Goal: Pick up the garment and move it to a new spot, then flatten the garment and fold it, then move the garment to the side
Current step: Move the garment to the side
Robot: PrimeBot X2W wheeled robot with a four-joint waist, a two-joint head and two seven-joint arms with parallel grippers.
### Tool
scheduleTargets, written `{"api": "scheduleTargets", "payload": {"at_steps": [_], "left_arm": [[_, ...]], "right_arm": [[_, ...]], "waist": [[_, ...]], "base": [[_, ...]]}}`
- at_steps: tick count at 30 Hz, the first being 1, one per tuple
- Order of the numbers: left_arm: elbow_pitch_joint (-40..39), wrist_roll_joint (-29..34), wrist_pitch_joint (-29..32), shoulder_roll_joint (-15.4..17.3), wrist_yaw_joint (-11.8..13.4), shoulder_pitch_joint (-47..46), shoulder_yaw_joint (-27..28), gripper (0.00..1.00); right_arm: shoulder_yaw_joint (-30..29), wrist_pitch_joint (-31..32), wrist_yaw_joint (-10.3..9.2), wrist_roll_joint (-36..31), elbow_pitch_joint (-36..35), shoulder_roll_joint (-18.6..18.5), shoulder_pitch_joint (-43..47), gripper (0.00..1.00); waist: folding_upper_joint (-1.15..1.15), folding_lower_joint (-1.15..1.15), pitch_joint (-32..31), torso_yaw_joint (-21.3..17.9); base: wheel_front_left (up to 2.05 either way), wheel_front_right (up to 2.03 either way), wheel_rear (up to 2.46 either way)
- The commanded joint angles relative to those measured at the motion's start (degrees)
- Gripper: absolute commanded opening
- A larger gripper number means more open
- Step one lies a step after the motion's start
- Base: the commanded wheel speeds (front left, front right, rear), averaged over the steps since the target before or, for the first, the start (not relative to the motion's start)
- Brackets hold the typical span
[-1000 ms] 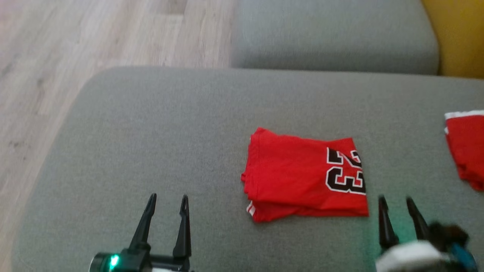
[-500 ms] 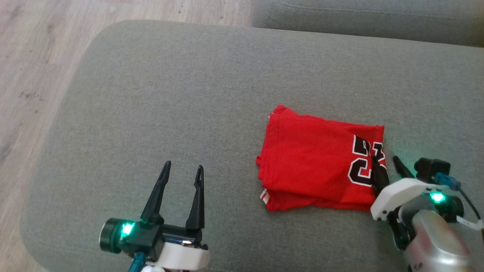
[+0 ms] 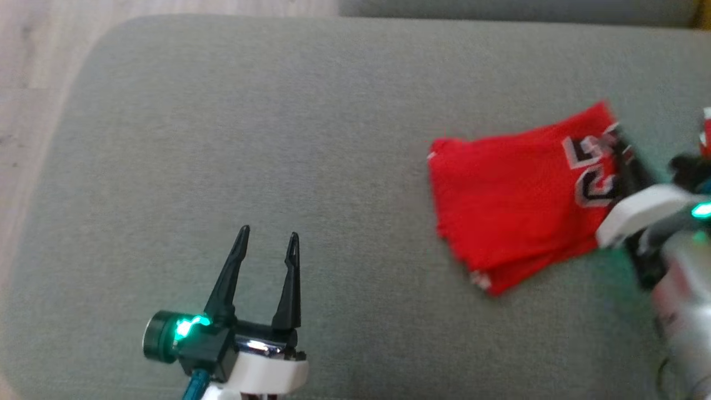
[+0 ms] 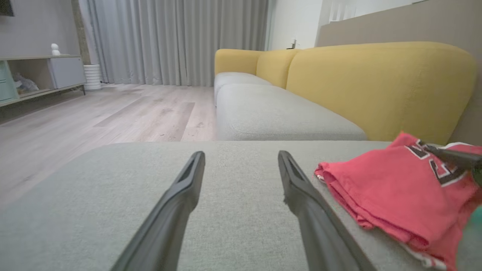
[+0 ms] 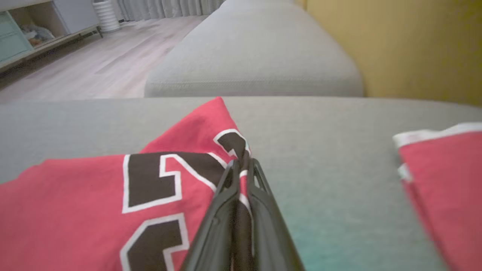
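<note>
Clamping numbered edge of folded red jersey point(image 3: 511, 205) with right gripper point(image 5: 241, 162), well in from right edge of grey sofa cushion point(image 3: 250, 111). Holding left gripper point(image 3: 268, 236) wide apart, idle near front edge. Slide sideways low and slow, carry all layers together, stop short of second red garment point(image 5: 440, 169).

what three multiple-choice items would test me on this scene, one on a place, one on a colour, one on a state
1. The jersey lies on:
A. the floor
B. the grey cushion
C. a shelf

2. The jersey's digits are:
A. black
B. blue
C. yellow

3. The right gripper is:
A. open above the jersey
B. shut on the jersey
C. shut on nothing

Answers:
1 B, the head view shows grey fabric all round the jersey.
2 A, the right wrist view shows black digits edged in white.
3 B, its fingers meet with red cloth pinched between them.
</note>
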Motion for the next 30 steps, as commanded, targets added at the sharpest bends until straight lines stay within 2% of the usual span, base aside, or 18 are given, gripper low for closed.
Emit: {"api": "scheduleTargets", "payload": {"at_steps": [1,10,17,18,19,22,25,27,30], "left_arm": [[-2.04,0.59,-0.54,-0.29,-0.12,-2.71,2.12,1.0],[-2.42,1.56,-0.54,-0.29,-0.54,-6.27,2.35,1.0],[-2.52,0.74,-0.54,-0.29,-0.67,-8.94,2.19,1.0],[-2.75,-0.65,-0.54,-0.29,-0.42,-9.17,2.49,1.0],[-2.9,-1.7,-0.54,-0.29,-0.26,-9.37,2.72,1.0],[-2.56,-4.33,-0.54,-0.29,0.5,-9.44,3.36,1.0],[-1.72,-4.99,-0.54,-0.29,1.02,-9.18,3.56,1.0],[-0.07,-4.92,-0.54,-0.29,1.35,-8.47,3.55,1.0],[2.26,-6.03,-0.54,-0.29,1.12,-6.73,3.52,1.0]], "right_arm": [[1.1,-0.91,0.37,-0.55,-0.99,-2.09,-2.17,0.0],[-0.96,-0.53,0.37,-2.44,0.37,-13.48,-9.22,0.0],[-7.02,-0.67,0.37,-5.38,1.44,-22.55,-11.03,0.0],[-8.45,-0.78,0.37,-6.09,1.95,-23.42,-11.15,0.55],[-10.0,-0.88,0.37,-7.03,2.5,-23.99,-11.33,1.0],[-13.67,-1.36,0.37,-12.26,2.42,-24.13,-11.03,1.0],[-15.89,-1.65,0.37,-16.64,0.22,-22.16,-9.94,1.0],[-17.84,-1.76,0.37,-20.16,-4.3,-17.8,-7.62,1.0],[-18.54,-1.79,0.37,-22.29,-13.9,-8.76,-0.56,1.0]], "waist": [[0.0,0.0,2.36,-2.31],[0.0,0.0,8.4,-7.33],[0.0,0.0,10.46,-8.74],[0.0,0.0,10.46,-8.75],[0.0,0.0,10.24,-8.73],[0.0,0.0,8.54,-8.38],[0.0,0.0,6.62,-7.98],[0.0,0.0,3.81,-7.51],[0.0,0.0,-1.34,-6.75]], "base": [[0.0,0.0,0.0],[0.0,0.0,0.0],[0.0,0.0,0.0],[0.0,0.0,0.0],[0.0,0.0,0.0],[0.0,0.0,0.0],[0.0,0.0,0.0],[0.0,0.0,0.0],[0.0,0.0,0.0]]}}
